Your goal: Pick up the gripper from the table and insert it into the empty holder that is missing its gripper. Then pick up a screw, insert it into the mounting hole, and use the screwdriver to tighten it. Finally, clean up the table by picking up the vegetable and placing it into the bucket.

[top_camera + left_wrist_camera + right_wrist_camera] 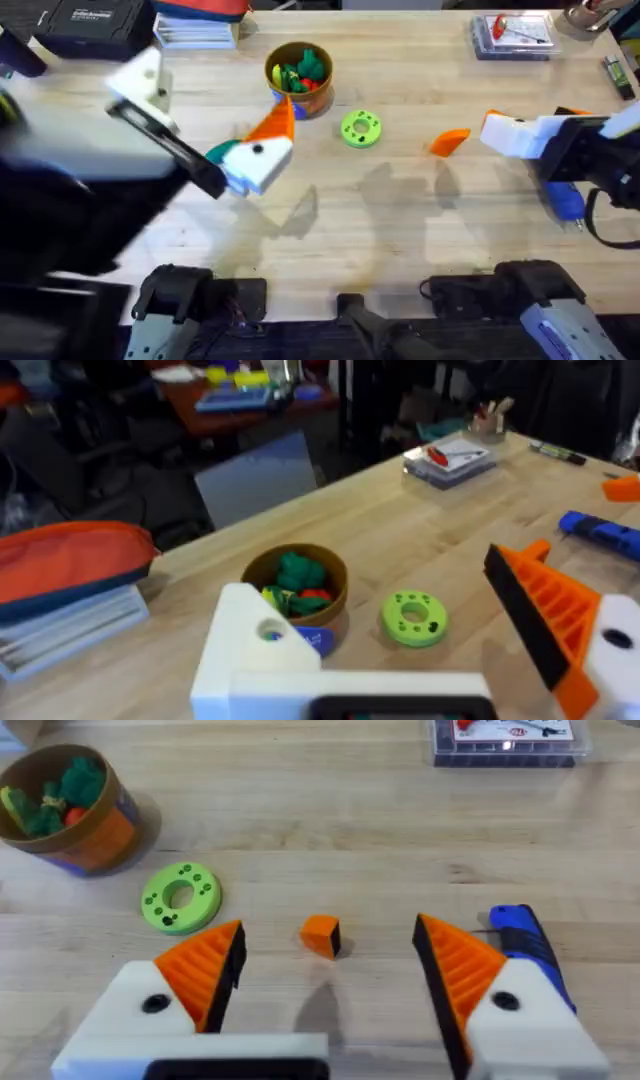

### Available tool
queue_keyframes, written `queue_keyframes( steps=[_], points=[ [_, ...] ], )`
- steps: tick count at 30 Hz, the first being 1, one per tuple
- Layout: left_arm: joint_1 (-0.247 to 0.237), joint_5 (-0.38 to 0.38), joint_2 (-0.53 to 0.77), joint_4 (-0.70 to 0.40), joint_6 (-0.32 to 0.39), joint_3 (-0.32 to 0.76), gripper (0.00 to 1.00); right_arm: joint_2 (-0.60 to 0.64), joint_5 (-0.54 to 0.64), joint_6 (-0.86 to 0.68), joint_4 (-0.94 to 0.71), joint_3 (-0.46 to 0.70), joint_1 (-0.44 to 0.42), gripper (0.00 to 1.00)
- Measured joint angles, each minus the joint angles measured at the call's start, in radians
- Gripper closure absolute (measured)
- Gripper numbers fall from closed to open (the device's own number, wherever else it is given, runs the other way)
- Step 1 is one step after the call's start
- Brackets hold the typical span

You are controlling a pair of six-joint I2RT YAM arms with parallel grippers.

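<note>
The loose orange ribbed gripper (450, 141) lies on the table, just ahead of my right gripper (497, 135). In the right wrist view it (320, 935) sits between the two orange fingers of my right gripper (330, 955), which is open and above it. My left gripper (262, 145) hovers raised near the bucket (298, 80) and is open. One of its jaws is a bare white holder (255, 650); the other carries an orange finger (545, 615). A teal-green vegetable (222, 152) peeks out beside the left gripper, mostly hidden. The blue screwdriver (565, 200) lies under my right arm.
A lime-green disc (361, 129) with holes lies right of the bucket. A clear box (512, 35) with small parts stands at the back right. A red pouch, a white slotted rack and a black case (90, 25) sit at the back left. A marker (618, 75) is near the right edge.
</note>
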Motion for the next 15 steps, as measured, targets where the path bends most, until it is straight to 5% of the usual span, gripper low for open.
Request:
queue_keyframes(
  steps=[7,15],
  points=[
    [0.001,-0.002,-0.283,0.268,-0.057,-0.342,0.015,0.0,0.0,0.0,-0.002,0.0,0.0,0.007],
    [0.004,-0.003,-0.295,0.35,-0.122,-0.489,0.015,0.0,0.0,0.0,-0.002,0.0,0.0,0.008]
  ],
)
